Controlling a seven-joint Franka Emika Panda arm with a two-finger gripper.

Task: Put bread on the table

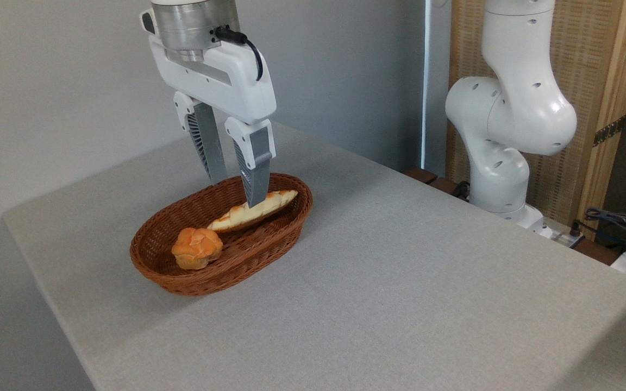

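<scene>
You've got a plain grey wall (63, 81) behind, a woven panel in a light wood frame (601, 98) at right, cables (617, 222) bunched far right. Lighting is soft, even, shadows faint.
</scene>
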